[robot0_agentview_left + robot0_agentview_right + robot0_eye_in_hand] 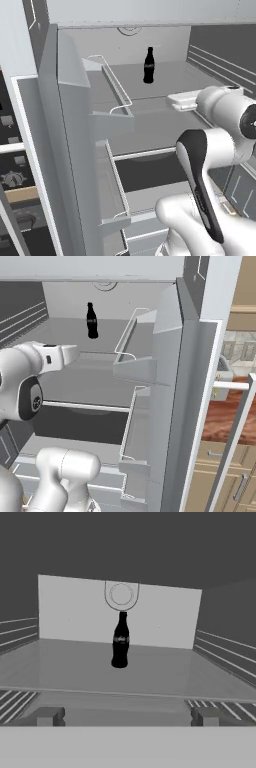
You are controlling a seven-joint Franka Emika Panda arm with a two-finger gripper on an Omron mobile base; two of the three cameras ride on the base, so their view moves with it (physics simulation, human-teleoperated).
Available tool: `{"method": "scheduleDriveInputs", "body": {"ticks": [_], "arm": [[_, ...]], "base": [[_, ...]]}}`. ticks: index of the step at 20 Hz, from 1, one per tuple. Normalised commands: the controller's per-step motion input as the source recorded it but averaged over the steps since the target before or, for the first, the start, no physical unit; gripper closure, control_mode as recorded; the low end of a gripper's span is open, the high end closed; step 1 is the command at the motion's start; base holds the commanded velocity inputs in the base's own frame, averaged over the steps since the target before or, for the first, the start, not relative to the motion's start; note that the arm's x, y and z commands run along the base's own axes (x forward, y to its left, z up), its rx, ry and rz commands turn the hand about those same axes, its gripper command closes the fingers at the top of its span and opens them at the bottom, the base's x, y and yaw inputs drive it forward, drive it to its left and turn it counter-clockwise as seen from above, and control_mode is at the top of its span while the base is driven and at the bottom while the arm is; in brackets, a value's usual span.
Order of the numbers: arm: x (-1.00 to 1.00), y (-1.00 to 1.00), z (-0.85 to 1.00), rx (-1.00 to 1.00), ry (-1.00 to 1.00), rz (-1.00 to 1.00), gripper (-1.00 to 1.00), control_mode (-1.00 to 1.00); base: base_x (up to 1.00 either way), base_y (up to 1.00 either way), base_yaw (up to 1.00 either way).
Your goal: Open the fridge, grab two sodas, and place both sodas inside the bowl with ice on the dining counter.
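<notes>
The fridge (150,122) stands open, its grey shelves facing me. One soda, a dark slim-necked bottle (148,65) (91,321) (120,641), stands upright near the back wall of the upper shelf. My gripper (127,717) is open and empty at the front edge of that shelf, pointing straight at the bottle from well short of it. Its fingertips (47,716) stand wide apart. The white hand (184,100) (64,354) reaches in over the shelf's front. The bowl is out of view. A strip of the reddish-brown dining counter (227,423) shows past the open door.
The open fridge door (65,130) (172,381) with wire-railed bins (114,95) (131,363) flanks the arm. A lower shelf (145,172) sits beneath. Black oven controls (11,177) lie to the left, tan cabinets (225,476) to the right.
</notes>
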Motion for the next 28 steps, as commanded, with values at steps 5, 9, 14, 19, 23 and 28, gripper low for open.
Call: {"method": "scheduleDriveInputs", "body": {"ticks": [5,9,14,19,23,28], "arm": [[0.22,0.0,0.28,0.0,-0.04,-0.03,-1.0,-1.0],[0.23,-0.01,0.08,0.0,0.0,0.0,-1.0,-1.0],[0.45,0.0,0.0,0.02,0.0,0.0,-1.0,-1.0],[0.54,0.03,0.0,0.03,0.0,0.0,-1.0,-1.0],[0.62,0.18,0.02,0.04,0.02,0.0,-1.0,-1.0],[0.6,0.18,0.02,0.02,0.03,0.0,-1.0,-1.0]], "base": [[0.0,0.0,0.0],[0.0,0.0,0.0],[0.0,0.0,0.0],[0.0,0.0,0.0],[0.0,0.0,0.0],[0.0,0.0,0.0]]}}
